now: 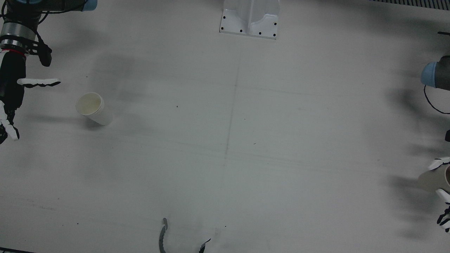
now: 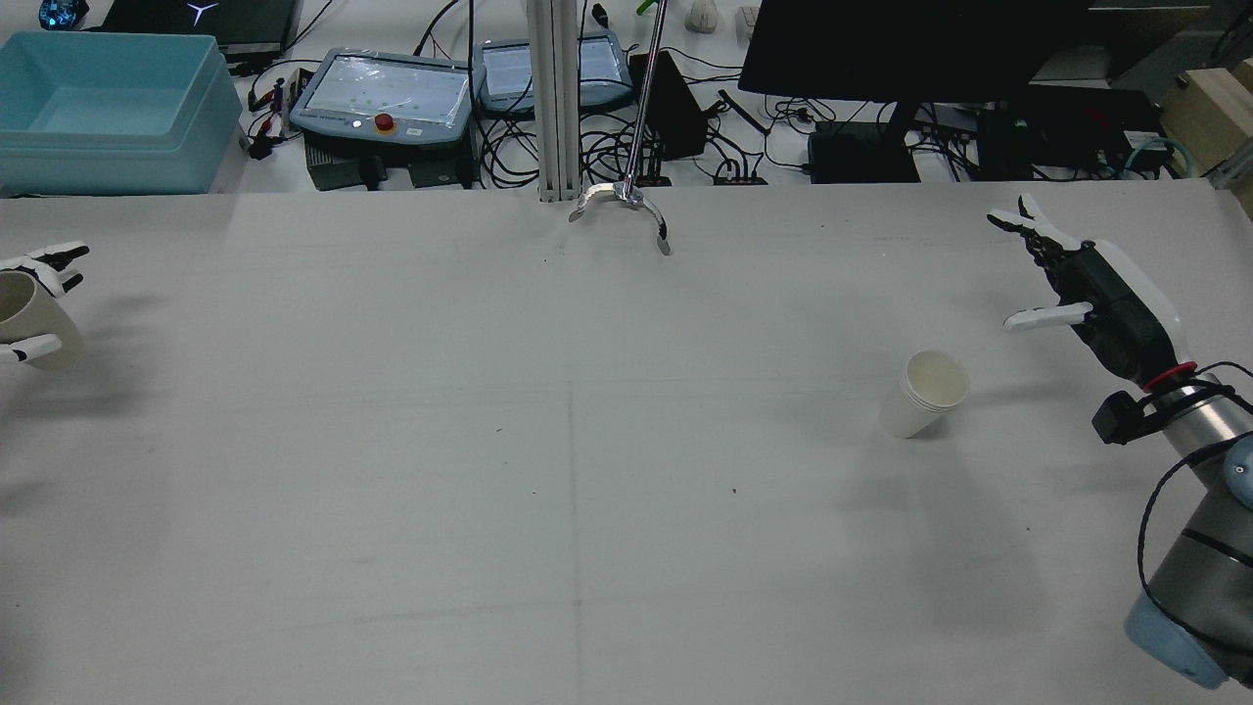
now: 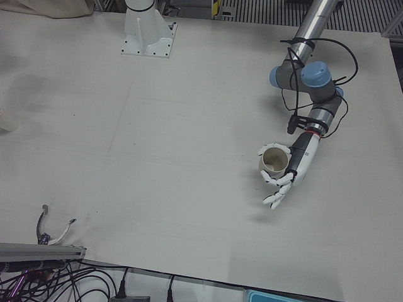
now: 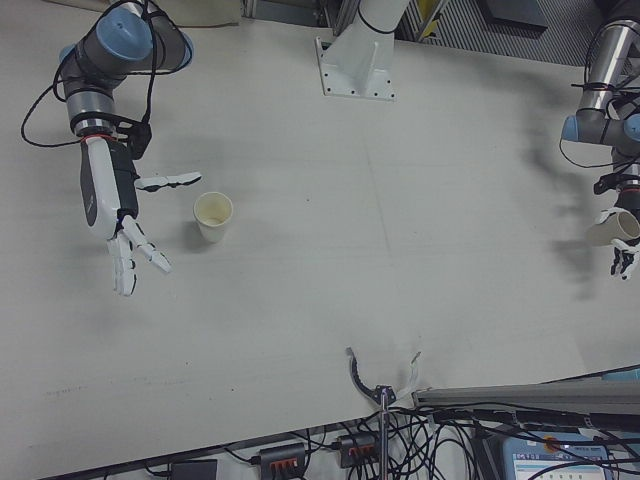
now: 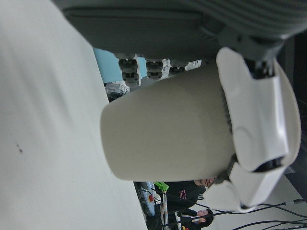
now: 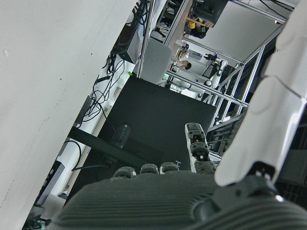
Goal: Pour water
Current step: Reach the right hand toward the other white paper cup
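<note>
A white paper cup (image 1: 92, 108) stands upright on the table (image 1: 232, 140) before my right arm, also seen in the rear view (image 2: 925, 394) and the right-front view (image 4: 212, 216). My right hand (image 2: 1087, 284) hovers beside it, open with fingers spread, a short gap away and not touching (image 4: 115, 205). My left hand (image 3: 291, 170) is shut on a beige cup (image 3: 273, 162), held roughly upright above the table at the far side of the station (image 2: 24, 318). The left hand view shows that beige cup (image 5: 168, 134) filling the frame, with fingers (image 5: 259, 120) wrapped around it. Whether it holds water is not visible.
A white arm pedestal (image 1: 250, 19) is bolted at the table's robot-side edge. A bent metal clamp (image 1: 163, 235) sits at the operators' edge. Beyond that edge are a blue bin (image 2: 108, 108), teach pendants (image 2: 387, 93), a dark monitor (image 2: 910, 44) and cables.
</note>
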